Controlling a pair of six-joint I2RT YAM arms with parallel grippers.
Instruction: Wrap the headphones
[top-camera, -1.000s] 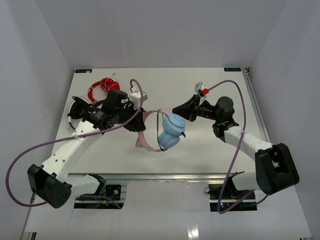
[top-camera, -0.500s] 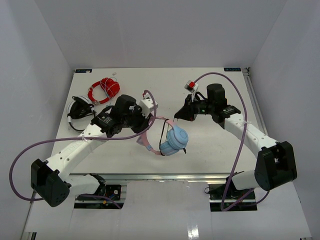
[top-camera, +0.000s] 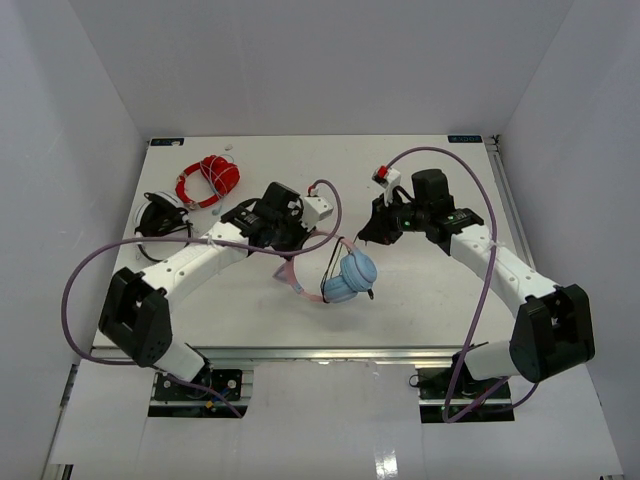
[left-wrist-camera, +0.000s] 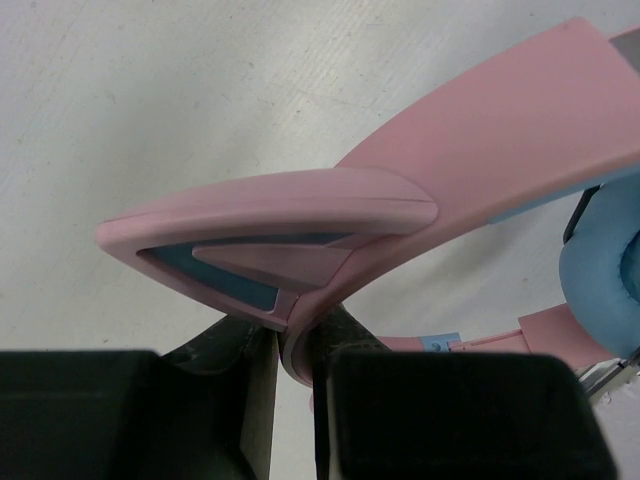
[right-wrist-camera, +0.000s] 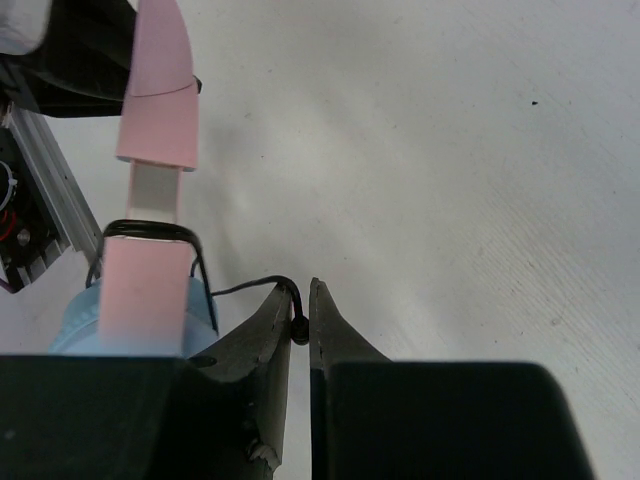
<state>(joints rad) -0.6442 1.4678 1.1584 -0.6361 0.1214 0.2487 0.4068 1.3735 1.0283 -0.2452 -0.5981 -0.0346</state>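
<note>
White table (top-camera: 425, 305) below; my left gripper (left-wrist-camera: 296, 345) clamps headphones (top-camera: 350, 276) by headband (left-wrist-camera: 480, 150), steadying them; right gripper (right-wrist-camera: 300, 322) pinches cable (right-wrist-camera: 245, 288) for winding.

Left gripper (left-wrist-camera: 295, 348) pinches headphones (left-wrist-camera: 480, 150) (pink headband).

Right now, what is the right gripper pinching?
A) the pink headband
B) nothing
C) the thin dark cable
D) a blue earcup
C: the right wrist view shows the right gripper shut on the thin dark cable; the pink headband sits in the left gripper instead.
</note>
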